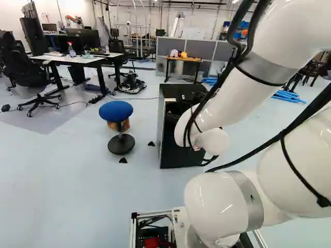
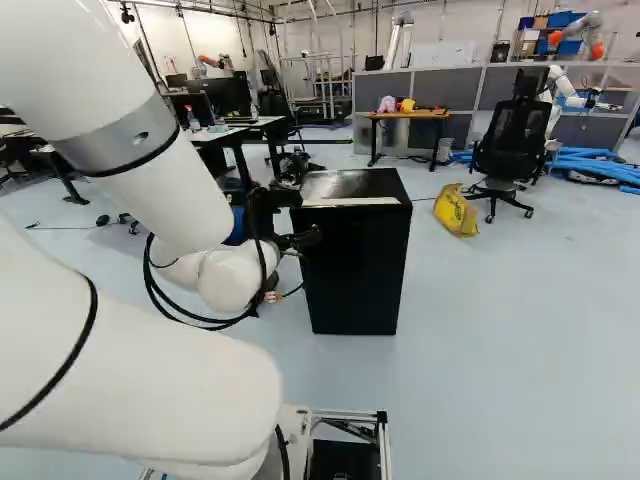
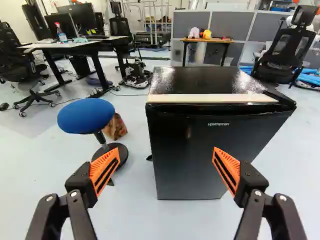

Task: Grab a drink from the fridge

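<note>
Standing at the left of the left base view, a white-topped desk (image 1: 77, 59), next a blue-seated stool (image 1: 116, 111), then the black mini fridge (image 3: 210, 80) on the floor (image 1: 62, 181), ahead of the two-finger gripper (image 2: 306, 217), orange-padded fingers (image 3: 106, 169) set wide apart, facing the fridge door (image 3: 200, 155).

A blue-topped stool (image 3: 86, 116) and dark office chairs (image 2: 515, 145) stand on pale flooring (image 2: 520, 330).
</note>
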{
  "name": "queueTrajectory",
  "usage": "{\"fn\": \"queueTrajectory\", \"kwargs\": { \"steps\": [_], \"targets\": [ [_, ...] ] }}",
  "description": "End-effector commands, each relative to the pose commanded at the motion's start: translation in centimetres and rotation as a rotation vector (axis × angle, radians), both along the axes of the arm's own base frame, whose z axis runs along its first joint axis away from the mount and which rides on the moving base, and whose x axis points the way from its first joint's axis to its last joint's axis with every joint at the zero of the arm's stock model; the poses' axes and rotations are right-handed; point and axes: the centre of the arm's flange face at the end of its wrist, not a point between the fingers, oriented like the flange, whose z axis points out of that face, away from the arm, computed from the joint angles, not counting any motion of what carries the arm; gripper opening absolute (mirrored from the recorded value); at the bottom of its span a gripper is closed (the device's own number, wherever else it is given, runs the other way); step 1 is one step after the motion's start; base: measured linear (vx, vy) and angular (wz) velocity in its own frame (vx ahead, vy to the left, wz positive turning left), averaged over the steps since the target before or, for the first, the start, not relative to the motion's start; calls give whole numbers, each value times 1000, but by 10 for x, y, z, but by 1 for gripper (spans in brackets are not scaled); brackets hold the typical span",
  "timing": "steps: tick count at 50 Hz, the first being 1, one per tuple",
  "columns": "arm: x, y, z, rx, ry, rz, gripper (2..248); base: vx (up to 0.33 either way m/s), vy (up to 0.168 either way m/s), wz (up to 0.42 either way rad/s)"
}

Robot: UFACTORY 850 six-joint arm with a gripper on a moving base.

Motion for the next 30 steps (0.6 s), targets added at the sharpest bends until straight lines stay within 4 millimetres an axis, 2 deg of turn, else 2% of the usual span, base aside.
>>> {"fn": "queueTrajectory", "kwargs": {
  "steps": [30],
  "targets": [
    [5, 4, 1, 18, 3, -20, 247, 0, 0, 0]
  ]
}}
